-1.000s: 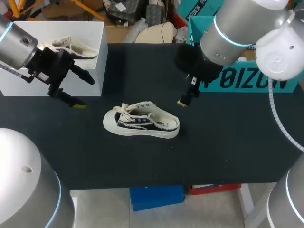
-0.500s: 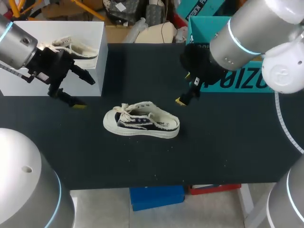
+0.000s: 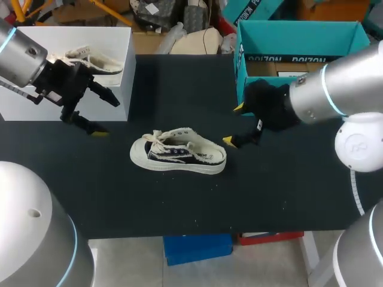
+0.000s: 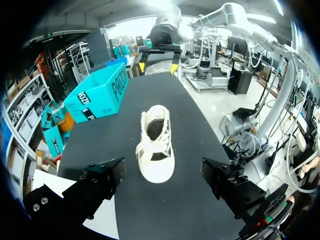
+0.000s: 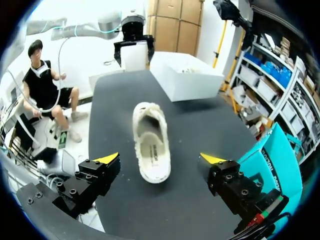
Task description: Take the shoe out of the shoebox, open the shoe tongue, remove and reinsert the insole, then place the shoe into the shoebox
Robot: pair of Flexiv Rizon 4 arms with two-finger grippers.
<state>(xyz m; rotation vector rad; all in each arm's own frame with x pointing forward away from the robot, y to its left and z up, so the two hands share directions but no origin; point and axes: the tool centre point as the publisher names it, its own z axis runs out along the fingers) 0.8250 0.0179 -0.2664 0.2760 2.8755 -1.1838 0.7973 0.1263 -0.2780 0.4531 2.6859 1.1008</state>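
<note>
Shoe [image 3: 178,151] upright on table [image 3: 179,203], between left gripper [image 3: 106,116] and right gripper [image 3: 233,124], both spread wide; white box [image 3: 119,84] with second shoe [image 3: 96,61] far-left; teal shoebox [image 3: 299,31] far-right.

Bright even overhead light, soft shadow beneath shoe [image 3: 178,152]
</note>
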